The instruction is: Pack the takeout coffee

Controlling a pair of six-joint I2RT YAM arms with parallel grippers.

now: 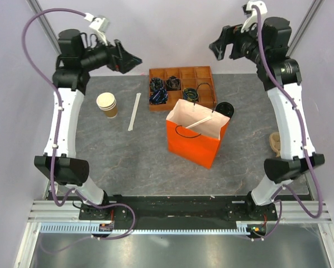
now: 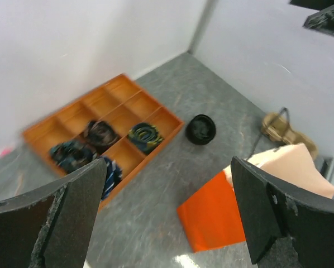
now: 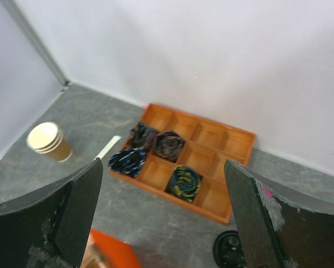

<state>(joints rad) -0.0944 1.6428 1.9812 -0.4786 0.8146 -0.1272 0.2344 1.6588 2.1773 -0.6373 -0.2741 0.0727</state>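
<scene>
Overhead, coffee (image 1: 224,109) stands just behind the bag (image 1: 195,137), only its lid showing; left gripper (image 1: 128,58) and right gripper (image 1: 218,47) hang high, jaws apart, empty. Left wrist: coffee (image 2: 200,129) beside the tray (image 2: 108,95). Right wrist: coffee (image 3: 229,250) nearer, so descend there, clasping below the lid.

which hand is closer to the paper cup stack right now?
Left. The left hand is raised just behind and right of the cup stack; the right hand is raised far off, beyond the orange tray.
</scene>
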